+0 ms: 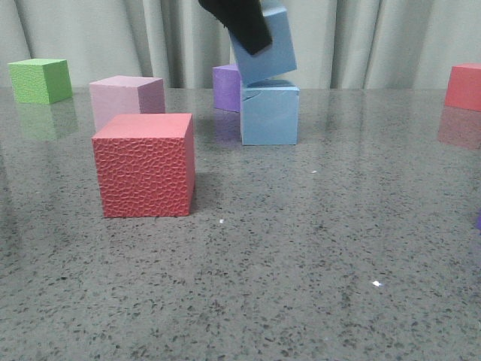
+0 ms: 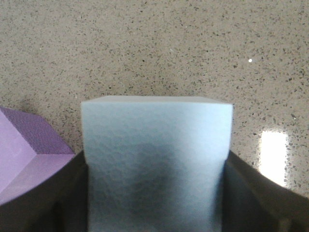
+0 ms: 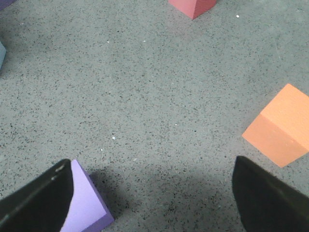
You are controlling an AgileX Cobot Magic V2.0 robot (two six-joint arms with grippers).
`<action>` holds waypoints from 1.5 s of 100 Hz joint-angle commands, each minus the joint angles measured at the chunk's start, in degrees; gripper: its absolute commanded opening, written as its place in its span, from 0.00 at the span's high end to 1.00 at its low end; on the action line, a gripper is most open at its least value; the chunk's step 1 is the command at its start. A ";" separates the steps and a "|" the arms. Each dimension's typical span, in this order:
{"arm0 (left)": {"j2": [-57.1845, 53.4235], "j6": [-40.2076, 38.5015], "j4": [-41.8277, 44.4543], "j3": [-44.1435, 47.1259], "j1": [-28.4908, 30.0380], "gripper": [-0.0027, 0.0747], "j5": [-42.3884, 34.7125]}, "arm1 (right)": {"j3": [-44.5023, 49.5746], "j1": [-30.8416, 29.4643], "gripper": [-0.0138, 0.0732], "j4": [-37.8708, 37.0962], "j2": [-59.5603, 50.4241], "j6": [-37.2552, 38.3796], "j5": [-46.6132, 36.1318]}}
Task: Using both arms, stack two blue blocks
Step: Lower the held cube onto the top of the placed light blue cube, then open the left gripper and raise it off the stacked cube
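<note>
Front view: the left gripper (image 1: 242,22), a dark shape dropping in from the top edge, holds a tilted blue block (image 1: 267,49) just above a second blue block (image 1: 270,113) that stands on the grey speckled table (image 1: 301,263). The lifted block's lower edge appears to meet the top of the standing one, though contact is hard to confirm. The front face of the standing block is plain. A purple cube (image 1: 225,86) sits just behind it, partly hidden. Nearer the camera stands a red cube (image 1: 144,165), with a pink cube (image 1: 126,99) behind it and a green cube (image 1: 40,80) at far left. Another red cube (image 1: 464,86) rests at the right edge.

From the left wrist, the held block (image 2: 154,164) fills the space between the two dark fingers (image 2: 256,193), which press against its sides; the purple cube (image 2: 26,150) shows beside it.

From the right wrist, the right gripper (image 3: 152,198) hangs over bare table with its jaws spread wide, nothing between them. A lilac cube (image 3: 87,205) lies by one finger, an orange cube (image 3: 282,128) near the other.
</note>
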 commanded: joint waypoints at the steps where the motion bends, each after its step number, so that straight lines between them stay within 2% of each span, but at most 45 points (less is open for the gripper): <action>1: -3.45 -0.57 -1.84 -1.73 -0.39 0.65 1.13 | -1.33 -0.41 0.09 -1.20 -0.21 -0.42 -3.98; 63: -3.45 -0.36 -1.84 -1.73 -0.39 0.64 1.13 | -1.33 -0.41 0.09 -1.20 -0.21 -0.42 -3.98; 92: -3.45 -0.12 -1.84 -1.73 -0.39 0.38 1.13 | -1.33 -0.41 0.09 -1.20 -0.21 -0.42 -3.98; 112: -3.45 -0.12 -1.95 -1.73 -0.39 0.36 1.13 | -1.33 -0.41 0.09 -1.20 -0.21 -0.42 -3.98; 132: -3.45 -0.12 -1.95 -1.73 -0.39 0.24 1.13 | -1.33 -0.41 0.09 -1.20 -0.21 -0.42 -3.98; 150: -3.45 0.12 -3.05 -1.73 -0.39 0.23 1.13 | -1.33 -0.41 0.09 -1.20 -0.21 -0.42 -3.98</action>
